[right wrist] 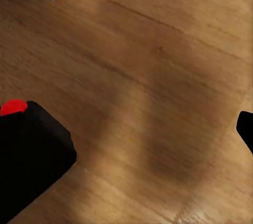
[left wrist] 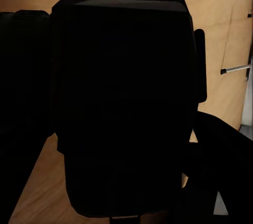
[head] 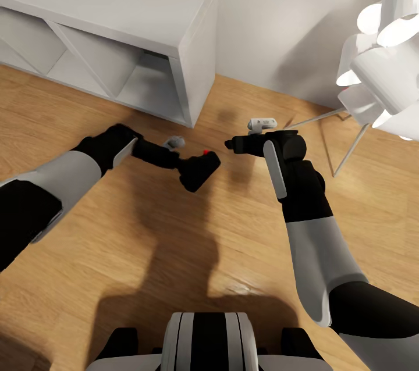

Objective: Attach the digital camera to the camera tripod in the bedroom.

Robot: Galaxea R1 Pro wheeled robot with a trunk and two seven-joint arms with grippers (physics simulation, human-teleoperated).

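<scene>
My left gripper (head: 191, 168) is shut on the digital camera (head: 199, 171), a matte-black box with a small red button (head: 206, 152), held above the wood floor. In the left wrist view the camera's dark body (left wrist: 126, 108) sits right in front of the lens. My right gripper (head: 231, 143) hovers just right of the camera, a short gap apart, and looks open. The right wrist view has the camera (right wrist: 31, 155) and its red button (right wrist: 12, 107) at one edge and a black fingertip (right wrist: 246, 129) at the other. The camera tripod is out of view.
A white cube shelf (head: 174, 22) stands against the pale wall at the back left. A white floor lamp (head: 384, 68) with thin metal legs (head: 349, 150) stands at the right. Light wood plank floor (head: 174, 254) stretches in front of my base.
</scene>
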